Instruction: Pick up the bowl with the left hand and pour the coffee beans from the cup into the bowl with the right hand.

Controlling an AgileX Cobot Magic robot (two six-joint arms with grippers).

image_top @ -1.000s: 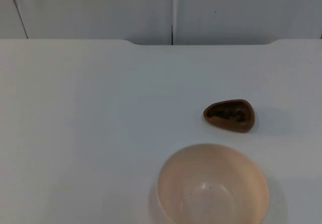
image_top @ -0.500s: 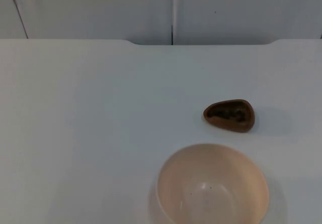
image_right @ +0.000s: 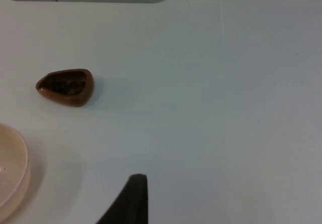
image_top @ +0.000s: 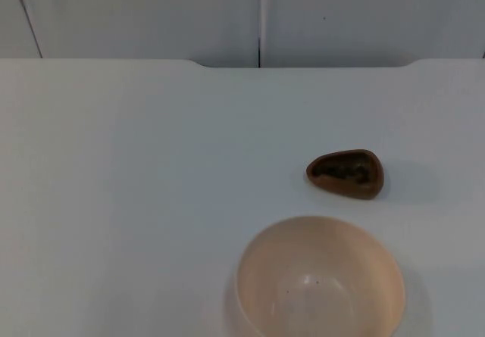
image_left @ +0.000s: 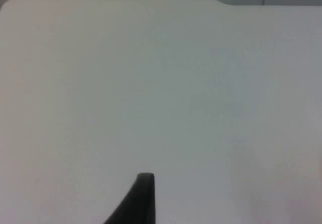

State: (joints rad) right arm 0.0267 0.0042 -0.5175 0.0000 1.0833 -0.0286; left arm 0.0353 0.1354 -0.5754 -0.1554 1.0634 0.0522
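1. While nothing has been touched yet, the white surface stretches out to the grey partition wall, and it carries just the two things of the task.
2. Next in size is the cream bowl, which stands upright near the front edge. Its inside looks bare, with no beans in it, and no hand is on it, so the lift is not yet done.
3. Smaller is the brown cup, a teardrop-shaped one, standing just beyond the bowl and a little to the right, apart from it. Dark coffee beans lie inside it, so by my reckoning the pour is all still to come.
4. From the right wrist view the cup and the bowl's rim sit to the left of the right hand. One black fingertip is all I can see of it, so I cannot tell whether it is spread or closed.
5. Of the left hand I see the same, one dark fingertip over bare surface, and it is open.
6. So the whole task is left: bowl up, cup up, tip.
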